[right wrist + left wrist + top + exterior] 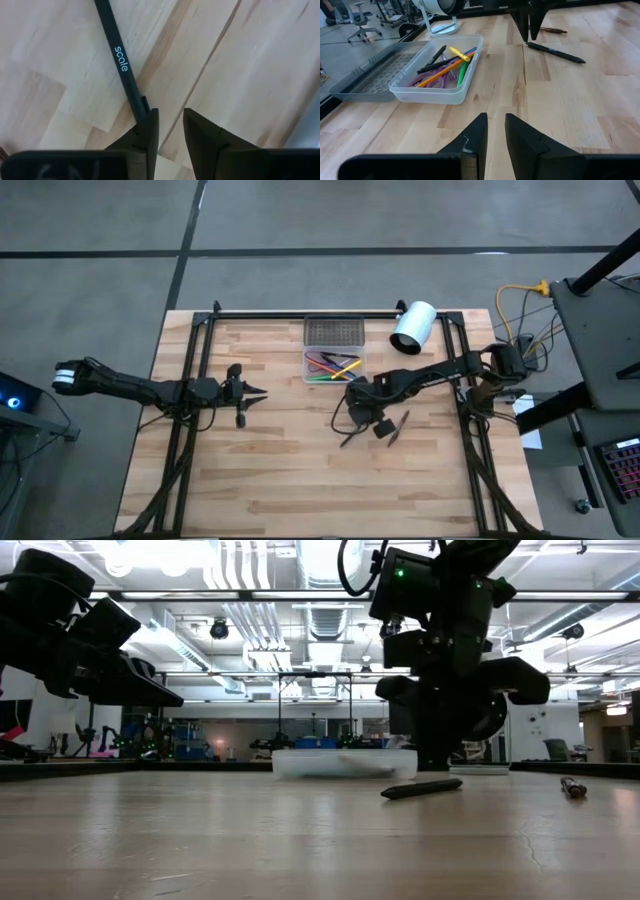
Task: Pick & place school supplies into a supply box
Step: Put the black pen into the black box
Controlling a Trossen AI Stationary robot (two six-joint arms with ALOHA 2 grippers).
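The clear supply box (333,366) (437,75) sits on the table's far middle and holds the green pen, the yellow pencil, the orange stick, the purple-handled scissors and a dark pen. A black pen (351,435) (120,60) (555,52) lies flat on the wood. My right gripper (362,420) (170,117) (529,39) points down over its far end, fingers a narrow gap apart, the pen beside one finger and not between them. A brown pen (400,426) (552,30) lies to its right. My left gripper (262,392) (496,122) hovers left of the box, narrowly open and empty. My right gripper comes from above, pointing down, at the black pen's far end (141,102). That end runs behind one finger (149,125), which hides the place; I cannot tell whether the finger touches the pen. The pen lies flat on the table.
The box's grey mesh-patterned lid (333,332) (375,80) lies flat behind the box. A white desk lamp stands at the far right. Bare wood stretches across the near half of the table (300,490). Black frame rails (190,370) run along both sides.
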